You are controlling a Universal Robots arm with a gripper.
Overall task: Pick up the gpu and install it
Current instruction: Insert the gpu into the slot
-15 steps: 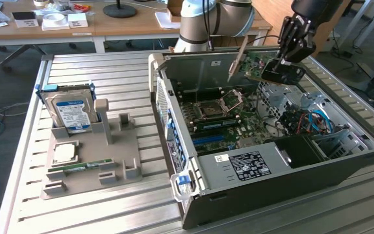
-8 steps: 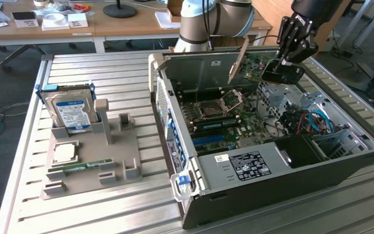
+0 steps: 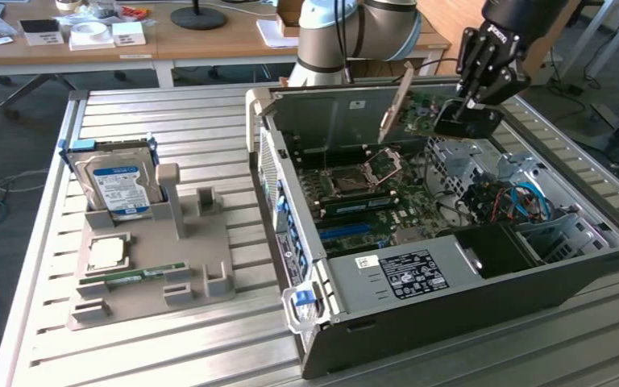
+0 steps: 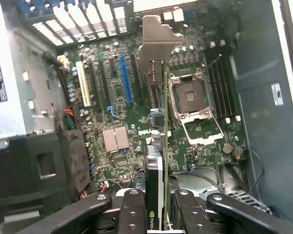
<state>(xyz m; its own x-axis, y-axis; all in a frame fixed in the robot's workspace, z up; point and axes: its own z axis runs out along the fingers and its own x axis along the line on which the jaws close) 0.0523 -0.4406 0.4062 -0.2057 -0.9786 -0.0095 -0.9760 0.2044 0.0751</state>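
Dark card stock with a pale metal end: the gpu (image 3: pixel 400 105) is clamped in the pincer (image 3: pixel 463 119), which is drawn partway in, neither wide nor fully closed; one of the fingers (image 4: pixel 132 214) presses each flat face of the card.

From the pincer the card runs out sideways, long axis across the reach of the fingers; its bracket (image 4: pixel 158 36) is at the far end and the gripped end is nearest the wrist; the wrist view sees it edge-on, as a thin blade. It hangs over the open case (image 3: pixel 417 322), above the board (image 4: pixel 112 112), and looks clear of it, not seated.

The relation that matters for seating, as I judge it: the blue slot (image 4: pixel 126 80) lies beyond the fingers and off to one side of the card's line, roughly parallel to it; the socket (image 4: pixel 190 95) lies on the other side; so the card looks aligned in direction but not over the blue slot.

The card hides whatever part of the board lies directly beneath it; its contact edge cannot be made out; the fingertips are in view at the bottom of the wrist view, but the exact grip is unclear; the card's height over the board is hard to judge. The drive (image 3: pixel 122 181) stands well away from the pincer, out on the desk (image 3: pixel 180 355).
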